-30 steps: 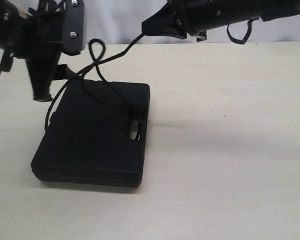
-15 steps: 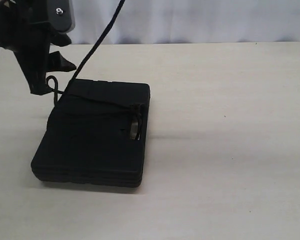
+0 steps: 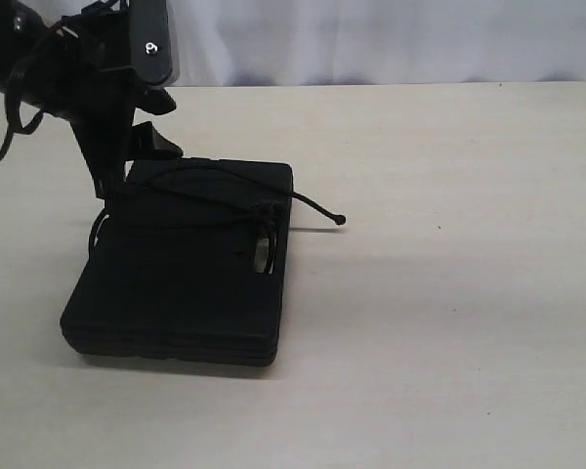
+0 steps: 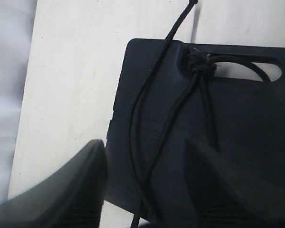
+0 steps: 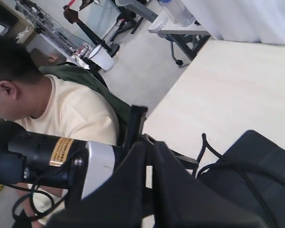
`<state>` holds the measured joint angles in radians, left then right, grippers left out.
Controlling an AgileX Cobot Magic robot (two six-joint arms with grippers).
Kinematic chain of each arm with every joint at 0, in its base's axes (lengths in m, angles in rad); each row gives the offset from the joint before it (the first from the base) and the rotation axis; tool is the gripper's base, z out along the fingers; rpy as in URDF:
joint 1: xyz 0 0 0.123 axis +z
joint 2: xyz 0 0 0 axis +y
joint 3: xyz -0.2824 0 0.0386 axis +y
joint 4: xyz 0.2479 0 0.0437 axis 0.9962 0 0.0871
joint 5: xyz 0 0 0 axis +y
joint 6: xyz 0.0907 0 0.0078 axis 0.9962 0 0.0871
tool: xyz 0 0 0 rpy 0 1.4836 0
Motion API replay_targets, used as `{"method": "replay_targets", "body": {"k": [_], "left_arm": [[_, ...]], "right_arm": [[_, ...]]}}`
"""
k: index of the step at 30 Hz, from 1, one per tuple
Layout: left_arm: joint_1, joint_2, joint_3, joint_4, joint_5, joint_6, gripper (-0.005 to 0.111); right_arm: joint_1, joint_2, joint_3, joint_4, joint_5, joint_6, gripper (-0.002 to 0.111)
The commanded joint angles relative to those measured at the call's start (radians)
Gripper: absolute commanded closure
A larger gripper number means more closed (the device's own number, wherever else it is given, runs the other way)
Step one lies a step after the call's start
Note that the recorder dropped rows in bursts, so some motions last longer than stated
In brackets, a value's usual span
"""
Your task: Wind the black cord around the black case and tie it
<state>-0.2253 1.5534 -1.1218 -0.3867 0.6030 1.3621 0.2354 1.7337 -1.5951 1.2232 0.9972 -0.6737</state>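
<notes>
- Black case (image 3: 176,264) sits left of centre on the table (image 3: 449,293).
- Cord (image 3: 317,208) crosses its top, knotted at the handle slot, tip poking right.
- Left fingers (image 4: 71,190) apart, straddling cord at the far-left corner.
- Right fingers (image 5: 128,190) pressed together.

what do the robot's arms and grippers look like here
Both are matte black. The left gripper has broad wedge-shaped fingers, a flat side plate with a silver screw, and loose black cables looping beside it. The right gripper shows black tapering fingers. A black arm link in that view carries a yellow label and a pale grey collar.
</notes>
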Motion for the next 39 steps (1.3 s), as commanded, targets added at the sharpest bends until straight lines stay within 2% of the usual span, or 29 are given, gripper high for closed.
{"method": "replay_targets", "body": {"k": [1, 3, 9, 13, 21, 29, 36, 39], "left_arm": [[0.002, 0.023, 0.005, 0.01, 0.057, 0.002, 0.057], [0.002, 0.053, 0.005, 0.022, 0.057, 0.002, 0.057], [0.004, 0.148, 0.005, 0.033, -0.133, -0.095, 0.057], [0.004, 0.208, 0.0, 0.033, -0.179, -0.184, 0.057], [0.017, 0.309, -0.117, 0.068, -0.098, -0.323, 0.057], [0.021, 0.323, -0.126, 0.2, -0.109, -0.388, 0.057], [0.021, 0.366, -0.127, 0.22, -0.112, -0.391, 0.057], [0.021, 0.384, -0.127, 0.218, -0.156, -0.391, 0.057]], "right_arm": [[0.001, -0.003, -0.007, -0.126, -0.005, 0.036, 0.104], [0.001, -0.003, -0.007, -0.188, -0.009, 0.068, 0.104], [0.001, -0.003, -0.007, -0.296, 0.029, 0.094, 0.104], [0.001, -0.001, -0.004, -0.319, 0.025, 0.094, 0.104], [0.001, 0.034, -0.004, -0.321, 0.019, 0.096, 0.104], [0.001, 0.089, -0.004, -0.319, 0.018, 0.096, 0.104], [0.001, 0.123, -0.004, -0.317, 0.024, 0.096, 0.104], [0.001, 0.125, -0.004, -0.317, 0.026, 0.106, 0.104]]}}
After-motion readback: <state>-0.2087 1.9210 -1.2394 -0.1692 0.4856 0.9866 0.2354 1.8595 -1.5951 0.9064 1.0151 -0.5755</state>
